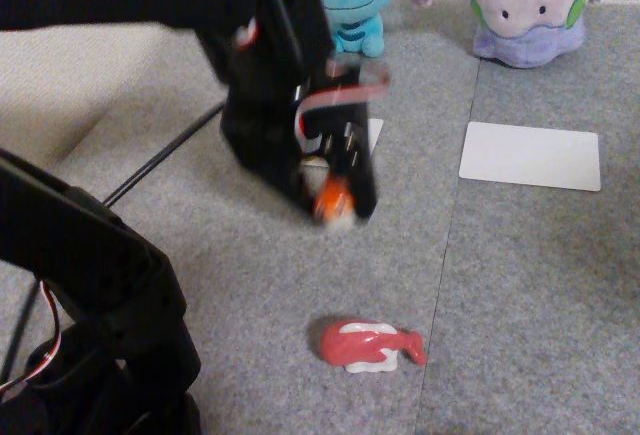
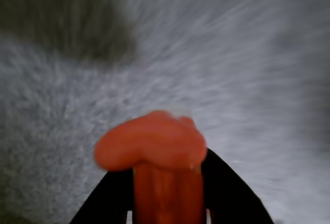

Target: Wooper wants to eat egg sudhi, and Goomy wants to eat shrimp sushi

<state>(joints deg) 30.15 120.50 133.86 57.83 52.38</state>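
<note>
My black gripper (image 1: 335, 203) hangs above the grey carpet, shut on the orange shrimp sushi (image 1: 333, 200), whose white underside shows below the fingers. In the wrist view the shrimp sushi (image 2: 154, 152) sits close up between the two dark fingers (image 2: 227, 193), over blurred carpet. Wooper (image 1: 355, 0), the blue plush, stands at the back behind the arm. Goomy (image 1: 527, 5), the pale lilac plush, stands at the back right. The egg sushi is hidden or out of view.
A pink-red and white figure (image 1: 370, 345) lies on the carpet in front. A white card (image 1: 530, 155) lies before Goomy; another white card (image 1: 374, 135) peeks out behind the gripper. The arm's black base (image 1: 90, 325) and cables fill the lower left.
</note>
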